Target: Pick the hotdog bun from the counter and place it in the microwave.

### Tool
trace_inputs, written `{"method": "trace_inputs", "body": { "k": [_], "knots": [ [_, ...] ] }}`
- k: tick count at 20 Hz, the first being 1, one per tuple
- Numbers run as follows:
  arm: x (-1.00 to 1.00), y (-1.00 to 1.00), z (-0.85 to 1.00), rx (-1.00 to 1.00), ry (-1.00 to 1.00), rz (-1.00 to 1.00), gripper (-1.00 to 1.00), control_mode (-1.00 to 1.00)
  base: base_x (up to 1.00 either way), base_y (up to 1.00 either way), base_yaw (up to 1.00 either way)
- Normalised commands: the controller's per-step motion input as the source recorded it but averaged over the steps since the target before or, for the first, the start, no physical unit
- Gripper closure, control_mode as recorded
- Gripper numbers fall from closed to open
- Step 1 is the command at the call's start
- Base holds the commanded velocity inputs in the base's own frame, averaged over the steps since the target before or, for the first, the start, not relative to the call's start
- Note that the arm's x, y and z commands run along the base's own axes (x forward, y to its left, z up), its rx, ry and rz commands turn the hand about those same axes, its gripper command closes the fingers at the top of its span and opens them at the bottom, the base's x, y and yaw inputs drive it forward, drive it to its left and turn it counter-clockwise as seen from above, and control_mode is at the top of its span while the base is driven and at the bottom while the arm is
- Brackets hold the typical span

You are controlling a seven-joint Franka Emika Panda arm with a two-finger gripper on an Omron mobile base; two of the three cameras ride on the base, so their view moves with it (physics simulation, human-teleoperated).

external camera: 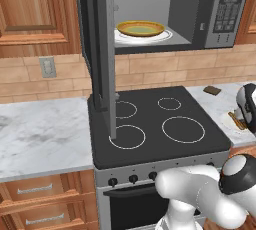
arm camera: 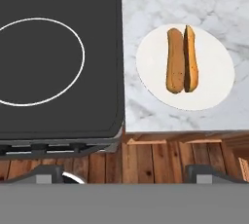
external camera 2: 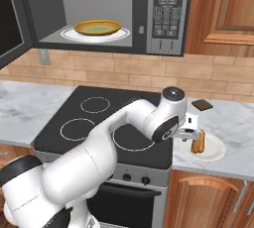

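Step in hand: I judge this to be the approach, before any grasp. The bun is not yet picked up; it lies on a round white plate on the marble counter, just right of the black stovetop.
Bun position: in the right base view the bun lies on the plate near the counter's front edge, with a small dark block behind it, well apart.
Claw: in the hand view I see two dark fingertips at the bottom, set wide apart with nothing between them. I read the gripper as open and empty, touching nothing.
Claw against bun: in the right base view the gripper sits just left of the bun and above it; I cannot tell whether it hangs directly over it.
Next move, my guess: shift over the bun, line the fingers across its narrow width, then descend and close gently, since it looks soft.
Destination: the microwave hangs above the stove with its door swung open and a yellow plate on the turntable.
Caution: I would lift clear of the open door's edge when carrying the bun up.
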Motion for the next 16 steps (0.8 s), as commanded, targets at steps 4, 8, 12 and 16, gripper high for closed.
{"method": "trace_inputs", "body": {
  "k": [4,8,12,16],
  "knots": [
    [0.08,-0.7,-0.04,0.0,0.0,0.0,-1.0,-1.0,0.0,0.0,0.0],
    [0.26,-0.37,0.0,0.0,0.0,0.0,-1.0,-1.0,0.0,0.0,0.0],
    [0.35,-0.17,-0.01,0.0,-0.01,0.0,-1.0,-1.0,0.0,0.0,0.0],
    [0.37,-0.01,-0.2,0.0,-0.04,0.01,-1.0,-1.0,0.0,0.0,0.0]
  ]
}}
